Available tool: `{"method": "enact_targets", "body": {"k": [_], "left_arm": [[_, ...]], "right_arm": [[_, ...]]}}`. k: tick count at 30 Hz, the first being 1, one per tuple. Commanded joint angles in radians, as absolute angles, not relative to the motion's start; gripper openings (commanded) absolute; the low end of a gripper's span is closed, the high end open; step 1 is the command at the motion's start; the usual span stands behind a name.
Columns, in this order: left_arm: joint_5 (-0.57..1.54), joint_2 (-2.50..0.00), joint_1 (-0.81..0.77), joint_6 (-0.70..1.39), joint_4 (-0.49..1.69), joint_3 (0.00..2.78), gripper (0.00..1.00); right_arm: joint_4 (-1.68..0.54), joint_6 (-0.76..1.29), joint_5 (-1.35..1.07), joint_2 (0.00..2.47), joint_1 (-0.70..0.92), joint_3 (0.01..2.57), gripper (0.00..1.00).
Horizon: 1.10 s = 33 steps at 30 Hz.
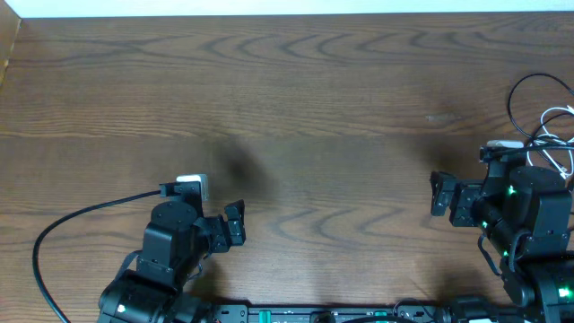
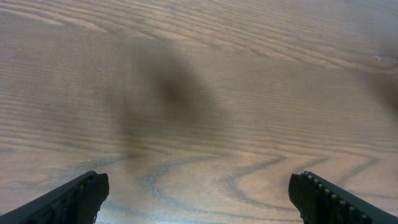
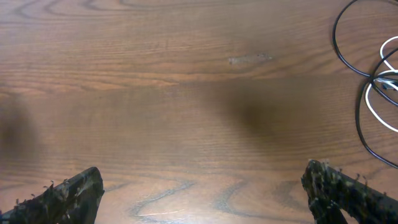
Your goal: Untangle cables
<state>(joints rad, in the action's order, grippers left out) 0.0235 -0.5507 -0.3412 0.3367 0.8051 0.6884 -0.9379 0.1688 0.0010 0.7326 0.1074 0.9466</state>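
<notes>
One black cable [image 1: 97, 208] curves across the table's left side, from the front edge up to the wrist camera on my left gripper [image 1: 213, 205]. That gripper stands open over bare wood, and nothing lies between its fingers in the left wrist view [image 2: 198, 199]. At the far right a tangle of black cable loops [image 1: 518, 97] and a white cable [image 1: 558, 115] lies just beyond my right gripper [image 1: 466, 175]. The right gripper is open and empty too [image 3: 202, 199]. Its wrist view shows the black loops [image 3: 339, 43] crossing the white cable [image 3: 374, 107] at the right edge.
The wooden table [image 1: 296, 99] runs to a pale back edge. Both arm bases sit along the front edge. The right tangle runs out of view past the right border.
</notes>
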Motion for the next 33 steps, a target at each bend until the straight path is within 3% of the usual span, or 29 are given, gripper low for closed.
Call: {"method": "enact_targets", "body": {"k": [1, 16, 27, 33], "left_arm": [[0.012, -0.553, -0.339, 0.327, 0.807, 0.678, 0.98], [0.012, -0.554, -0.339, 0.326, 0.807, 0.678, 0.98], [0.012, -0.554, -0.339, 0.327, 0.807, 0.678, 0.98], [0.012, -0.554, -0.339, 0.327, 0.807, 0.678, 0.98]], "right_arm": [[-0.938, 0.179, 0.017, 0.731, 0.113, 0.939, 0.99], [-0.986, 0.148, 0.080, 0.708, 0.117, 0.938, 0.99], [-0.859, 0.148, 0.092, 0.522, 0.116, 0.895, 0.99], [-0.675, 0.087, 0.095, 0.360, 0.116, 0.769, 0.99]]}}
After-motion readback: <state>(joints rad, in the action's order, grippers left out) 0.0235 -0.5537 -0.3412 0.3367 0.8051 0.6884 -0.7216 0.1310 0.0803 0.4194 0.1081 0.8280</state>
